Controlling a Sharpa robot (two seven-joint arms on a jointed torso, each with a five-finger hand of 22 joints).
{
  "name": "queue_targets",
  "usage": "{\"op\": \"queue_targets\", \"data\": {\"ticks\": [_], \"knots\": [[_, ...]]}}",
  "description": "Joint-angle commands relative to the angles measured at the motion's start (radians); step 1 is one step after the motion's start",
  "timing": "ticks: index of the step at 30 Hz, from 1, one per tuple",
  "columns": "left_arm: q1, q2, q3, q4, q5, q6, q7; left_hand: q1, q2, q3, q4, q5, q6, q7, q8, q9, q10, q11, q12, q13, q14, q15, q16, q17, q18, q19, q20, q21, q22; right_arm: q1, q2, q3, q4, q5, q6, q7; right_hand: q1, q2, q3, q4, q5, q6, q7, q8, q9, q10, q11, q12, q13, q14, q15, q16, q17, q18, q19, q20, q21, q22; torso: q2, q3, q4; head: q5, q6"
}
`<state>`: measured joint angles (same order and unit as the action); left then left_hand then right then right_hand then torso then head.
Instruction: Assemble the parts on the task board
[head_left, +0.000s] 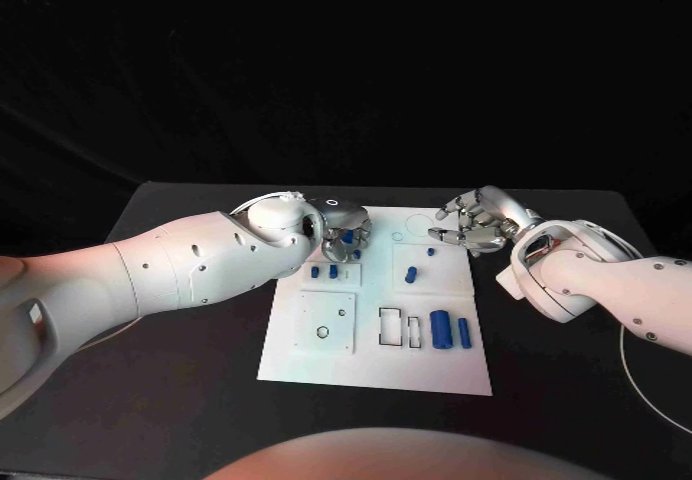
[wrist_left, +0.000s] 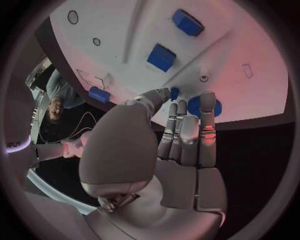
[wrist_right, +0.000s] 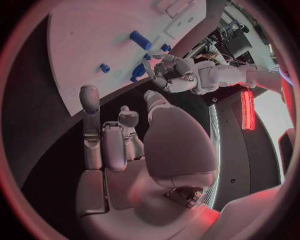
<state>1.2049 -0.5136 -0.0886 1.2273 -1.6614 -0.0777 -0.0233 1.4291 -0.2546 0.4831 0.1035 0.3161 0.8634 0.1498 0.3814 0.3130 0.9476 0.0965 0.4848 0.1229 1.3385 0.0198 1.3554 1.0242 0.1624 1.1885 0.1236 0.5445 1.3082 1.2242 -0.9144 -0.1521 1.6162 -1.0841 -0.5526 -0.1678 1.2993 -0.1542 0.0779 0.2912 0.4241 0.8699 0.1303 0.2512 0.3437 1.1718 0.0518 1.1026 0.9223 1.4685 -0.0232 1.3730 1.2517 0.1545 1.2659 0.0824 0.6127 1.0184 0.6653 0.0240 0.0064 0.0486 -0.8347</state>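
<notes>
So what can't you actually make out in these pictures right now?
- Head view: the left hand covers the parts under it on the task board.
- Left wrist view: whether the fingertips touch the round blue part; they overlap it.
- Head view: the board's small holes and outlines, too small to read.

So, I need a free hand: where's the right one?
In the head view, the right hand hovers at the board's far right corner, holding nothing.
</notes>
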Motion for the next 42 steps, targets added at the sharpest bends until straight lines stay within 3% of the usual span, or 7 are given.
{"op": "queue_targets", "data": {"ticks": [1, 14, 27, 42], "knots": [[0.000, 0.007, 0.001, -0.004, -0.016, 0.024, -0.017, -0.001, 0.009, 0.006, 0.000, -0.005, 0.009, -0.002, -0.004, 0.001, 0.009, -0.002, -0.004, -0.002, 0.009, 0.002, 0.006, 0.002, 0.004, 0.011, 0.000, 0.008, 0.042, -0.001, 0.002, 0.000, 0.002, -0.009, 0.002, 0.005, 0.008, 0.000, 0.005, -0.002, 0.006, -0.005, 0.001, 0.000, 0.001, -0.007, -0.003, -0.004, 0.001, 0.016, 0.000, -0.004, -0.001, 0.014, -0.009, 0.000, -0.006, -0.001, -0.001, 0.0002, 0.0006, 0.000, -0.002], [-0.001, 0.026, 0.000, -0.028, -0.010, 0.031, -0.009, -0.005, 0.015, 0.012, -0.004, -0.010, 0.024, -0.005, -0.006, 0.004, 0.029, -0.006, -0.011, -0.006, 0.011, 0.000, 0.010, 0.000, 0.002, 0.017, -0.001, 0.031, 0.046, -0.001, 0.003, 0.000, 0.003, -0.010, 0.004, 0.005, 0.008, 0.000, 0.007, -0.001, 0.006, -0.004, 0.001, 0.000, 0.002, -0.007, -0.003, -0.003, 0.002, 0.017, 0.000, -0.003, 0.001, 0.014, -0.009, 0.000, -0.005, 0.000, 0.000, 0.0005, -0.0008, 0.000, -0.005], [-0.001, 0.030, 0.000, -0.042, 0.002, 0.045, -0.001, -0.010, 0.032, 0.027, -0.021, -0.013, 0.071, -0.018, -0.010, 0.014, 0.099, -0.026, -0.044, -0.019, 0.037, -0.019, 0.036, 0.026, -0.005, 0.038, -0.016, 0.106, 0.057, -0.001, 0.003, 0.000, 0.003, -0.010, 0.006, 0.004, 0.008, 0.000, 0.007, -0.001, 0.006, -0.004, 0.001, 0.000, 0.002, -0.007, -0.003, -0.003, 0.002, 0.017, 0.000, -0.003, 0.001, 0.014, -0.009, 0.000, -0.005, 0.000, 0.000, 0.0005, -0.0010, -0.002, -0.007], [-0.005, 0.036, -0.002, -0.050, 0.020, 0.047, 0.015, -0.020, 0.033, 0.029, -0.026, -0.018, 0.079, -0.019, -0.021, 0.016, 0.121, -0.027, -0.076, -0.028, 0.048, -0.019, 0.046, 0.037, -0.010, 0.046, -0.018, 0.138, 0.061, 0.000, 0.001, 0.000, 0.006, -0.011, 0.007, 0.003, 0.009, 0.000, 0.008, -0.001, 0.006, -0.002, 0.001, 0.001, 0.002, -0.005, -0.003, -0.001, 0.004, 0.016, 0.000, -0.003, 0.002, 0.014, -0.009, 0.000, -0.005, 0.001, -0.001, 0.0006, 0.0004, -0.005, -0.011]]}}
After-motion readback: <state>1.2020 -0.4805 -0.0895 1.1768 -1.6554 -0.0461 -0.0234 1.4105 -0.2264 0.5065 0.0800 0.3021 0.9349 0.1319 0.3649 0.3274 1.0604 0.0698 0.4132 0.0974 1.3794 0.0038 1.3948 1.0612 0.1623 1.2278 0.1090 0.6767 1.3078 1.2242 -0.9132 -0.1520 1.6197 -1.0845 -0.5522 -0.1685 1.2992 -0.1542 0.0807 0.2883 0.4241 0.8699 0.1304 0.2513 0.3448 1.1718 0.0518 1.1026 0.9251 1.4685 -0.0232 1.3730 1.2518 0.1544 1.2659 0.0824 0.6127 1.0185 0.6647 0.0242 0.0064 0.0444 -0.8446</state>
